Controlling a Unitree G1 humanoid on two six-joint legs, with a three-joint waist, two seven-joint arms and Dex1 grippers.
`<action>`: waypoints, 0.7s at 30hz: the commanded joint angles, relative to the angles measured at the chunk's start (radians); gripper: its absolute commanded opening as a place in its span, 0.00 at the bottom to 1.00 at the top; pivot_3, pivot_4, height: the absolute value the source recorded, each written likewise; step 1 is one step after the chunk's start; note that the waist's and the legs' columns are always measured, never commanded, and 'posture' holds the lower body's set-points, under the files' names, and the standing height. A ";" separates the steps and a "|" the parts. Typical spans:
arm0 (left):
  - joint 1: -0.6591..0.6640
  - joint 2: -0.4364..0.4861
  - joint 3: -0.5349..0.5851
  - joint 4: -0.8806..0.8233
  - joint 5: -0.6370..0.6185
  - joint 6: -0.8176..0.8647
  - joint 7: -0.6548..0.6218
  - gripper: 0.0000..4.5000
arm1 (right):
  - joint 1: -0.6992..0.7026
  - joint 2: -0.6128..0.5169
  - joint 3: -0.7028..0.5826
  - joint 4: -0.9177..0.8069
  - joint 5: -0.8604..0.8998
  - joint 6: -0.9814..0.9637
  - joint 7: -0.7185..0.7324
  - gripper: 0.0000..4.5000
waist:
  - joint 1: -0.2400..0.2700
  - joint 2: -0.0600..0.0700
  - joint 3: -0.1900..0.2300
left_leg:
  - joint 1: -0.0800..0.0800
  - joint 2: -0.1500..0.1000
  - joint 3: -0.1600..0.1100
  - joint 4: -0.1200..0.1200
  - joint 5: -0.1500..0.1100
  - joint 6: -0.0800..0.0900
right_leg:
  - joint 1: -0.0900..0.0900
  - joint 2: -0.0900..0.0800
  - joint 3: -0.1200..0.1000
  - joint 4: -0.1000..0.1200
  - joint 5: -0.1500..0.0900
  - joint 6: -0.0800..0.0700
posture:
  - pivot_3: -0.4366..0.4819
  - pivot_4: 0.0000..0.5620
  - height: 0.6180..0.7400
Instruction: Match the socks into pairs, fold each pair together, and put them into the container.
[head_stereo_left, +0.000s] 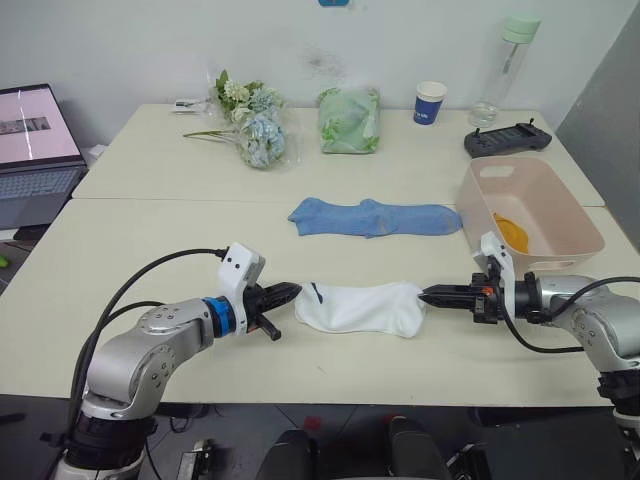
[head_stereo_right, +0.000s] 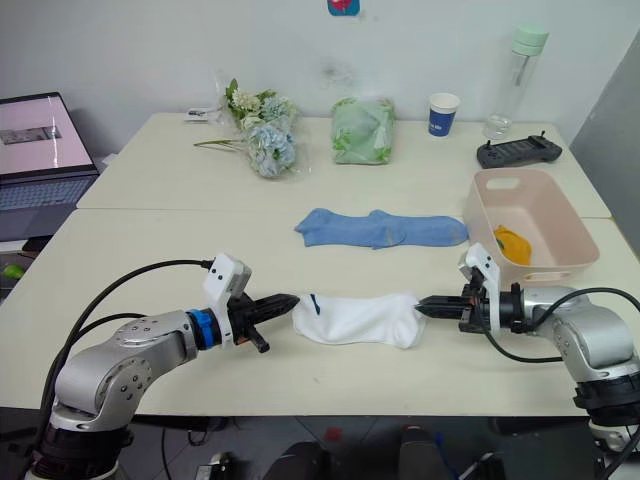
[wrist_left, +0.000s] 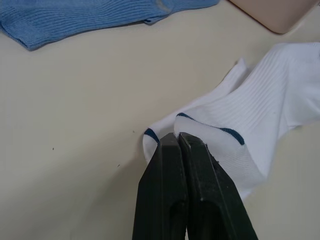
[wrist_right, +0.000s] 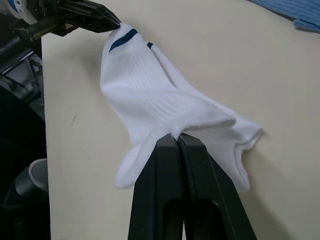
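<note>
The white socks (head_stereo_left: 360, 307) lie stacked near the table's front edge, dark-marked cuffs toward the left. My left gripper (head_stereo_left: 297, 291) is shut on the cuff end (wrist_left: 165, 131). My right gripper (head_stereo_left: 423, 296) is shut on the toe end (wrist_right: 200, 122), pinching a raised fold. Behind them, two light blue socks (head_stereo_left: 375, 216) lie flat and overlapping in a row. The pink container (head_stereo_left: 555, 260) stands at the right, just behind my right gripper, with a mustard-yellow sock (head_stereo_left: 511, 232) inside it.
An open laptop (head_stereo_left: 35, 150) sits at the far left. Along the back stand a flower bunch (head_stereo_left: 250, 125), a green cloth bundle (head_stereo_left: 349, 120), a paper cup (head_stereo_left: 430, 103), a clear bottle (head_stereo_left: 505, 70) and a black controller (head_stereo_left: 507, 139).
</note>
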 joint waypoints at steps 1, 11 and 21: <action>-0.020 -0.009 -0.013 0.012 0.031 -0.039 0.006 0.01 | -0.012 0.002 0.000 0.008 -0.027 -0.048 0.004 0.00 | 0.000 0.000 0.000 | 0.000 0.000 0.000 0.000 0.000 0.000 | 0.000 0.000 0.000 0.000 0.000 0.000 | 0.48 0.27 1.00; -0.015 -0.017 -0.004 0.021 0.041 -0.044 0.000 0.01 | -0.024 0.032 0.005 0.052 -0.079 -0.111 -0.003 0.00 | -0.001 0.000 0.000 | 0.000 0.000 0.000 0.000 0.000 0.000 | 0.000 0.000 0.000 0.000 0.000 0.000 | 0.48 0.27 1.00; 0.008 -0.026 -0.004 0.023 0.052 -0.063 0.002 0.01 | -0.033 0.050 0.011 0.077 -0.113 -0.140 -0.002 0.00 | -0.002 0.000 0.000 | 0.000 0.000 0.000 0.000 0.000 0.000 | 0.000 0.000 0.000 0.000 0.000 0.000 | 0.48 0.27 1.00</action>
